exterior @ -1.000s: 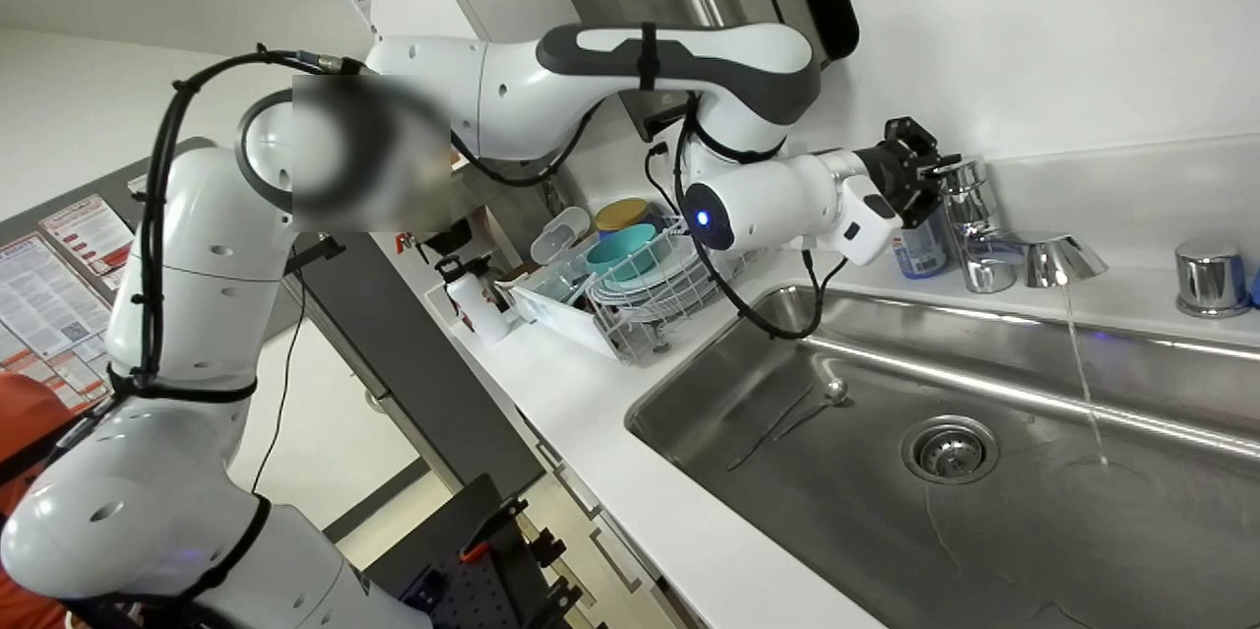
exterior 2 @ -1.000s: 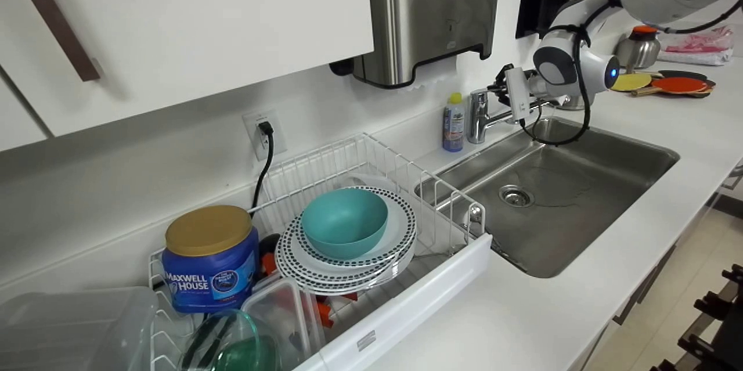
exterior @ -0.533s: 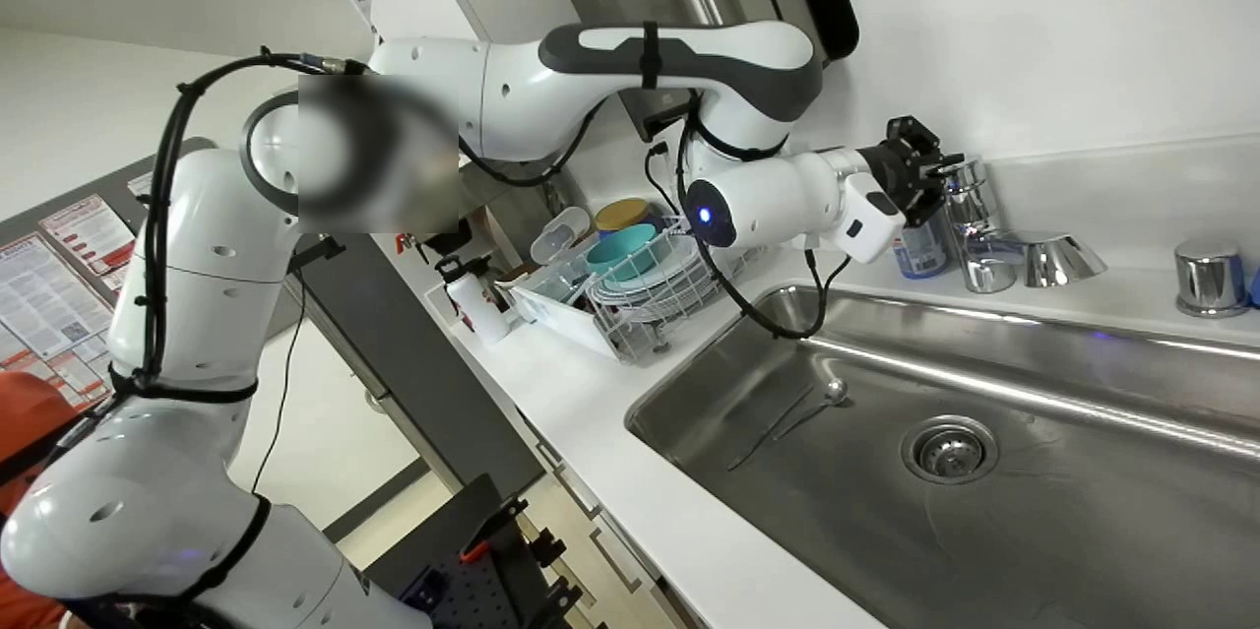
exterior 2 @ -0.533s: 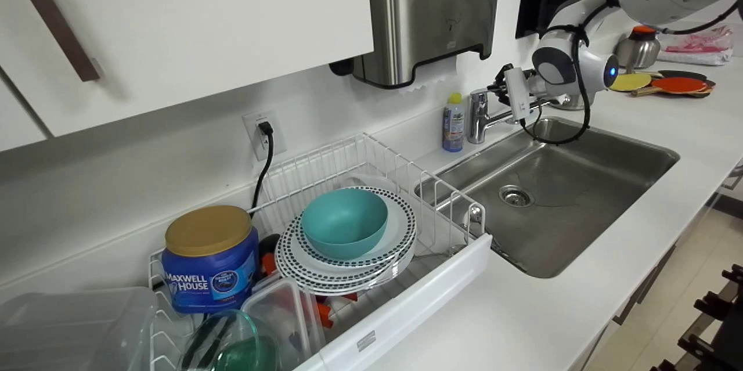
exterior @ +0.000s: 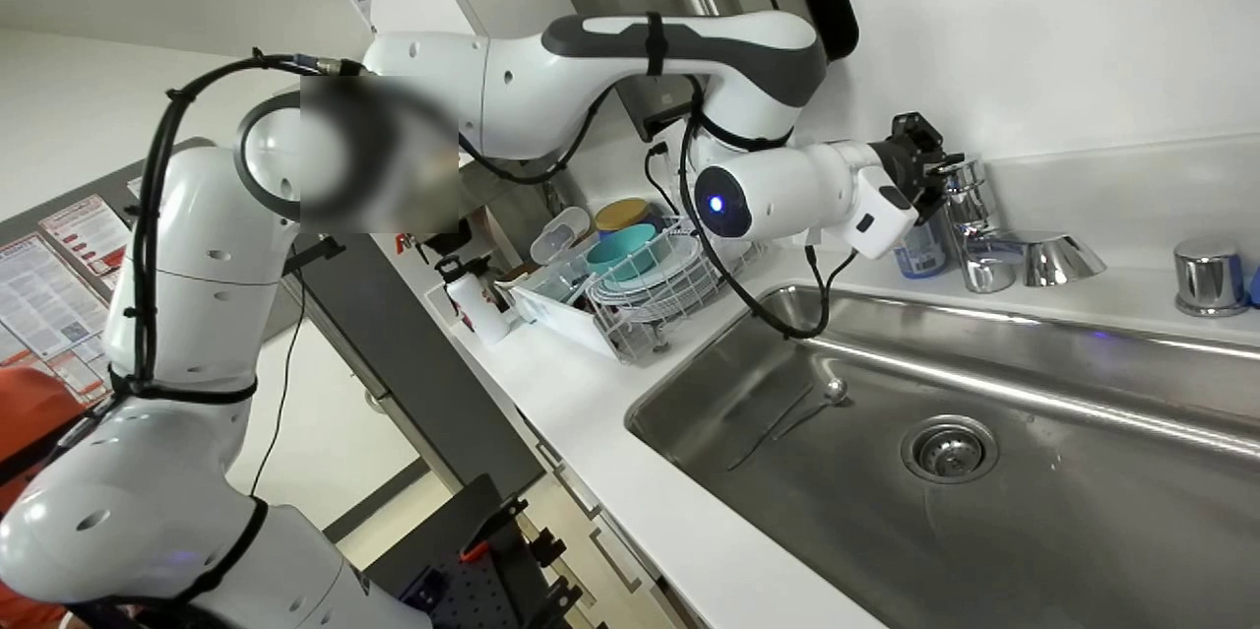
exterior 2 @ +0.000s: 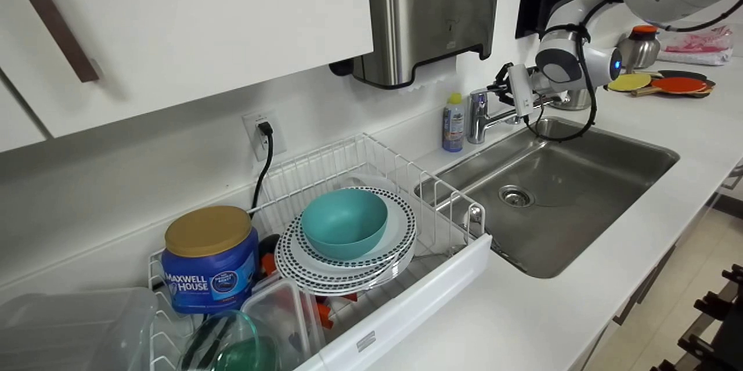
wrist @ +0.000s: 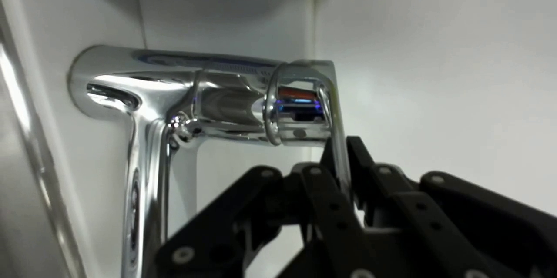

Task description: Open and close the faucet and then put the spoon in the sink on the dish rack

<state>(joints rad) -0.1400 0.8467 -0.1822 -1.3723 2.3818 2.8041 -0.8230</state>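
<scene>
The faucet stands just beside the sink, its lever pinched in the hand. The closing step looks done; the next move likely calls for letting go, then bringing the spoon from the sink to the dish rack. Water streaming from the spout a second ago is gone.

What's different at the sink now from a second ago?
Water was running from the faucet a second ago; now no stream shows. The robot's wrist rose slightly, in both exterior views. Nothing was visibly grabbed or let go: the pincer is still shut on the lever. The spoon still lies in the sink, and the dish rack looks the same.
</scene>
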